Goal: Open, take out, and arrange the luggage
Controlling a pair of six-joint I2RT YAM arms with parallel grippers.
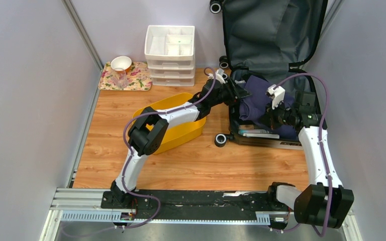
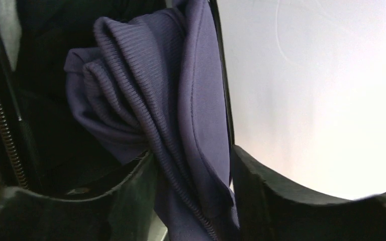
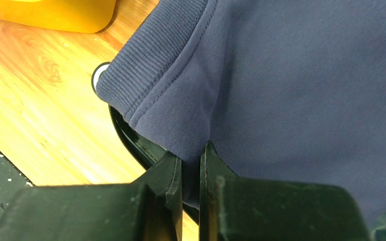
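Observation:
The luggage (image 1: pixel 276 35) stands open at the back right, its dark grey lined lid leaning on the wall and its lower half (image 1: pixel 261 138) flat on the table. A navy-purple sweatshirt (image 1: pixel 256 100) lies bunched in the lower half. My left gripper (image 1: pixel 236 93) reaches in from the left. In the left wrist view its jaws (image 2: pixel 193 201) stand open on either side of a ribbed fold of the sweatshirt (image 2: pixel 151 90). My right gripper (image 1: pixel 271 116) is shut on the sweatshirt's near edge, pinching cloth (image 3: pixel 291 90) between its fingertips (image 3: pixel 191 165).
A yellow bin (image 1: pixel 178 125) sits left of the luggage under my left arm. A white drawer organizer (image 1: pixel 171 47) stands at the back. Beside it a floral mat holds a white bowl (image 1: pixel 121 63). A black luggage wheel (image 1: pixel 221 139) sticks out near the bin. Walls close in on both sides.

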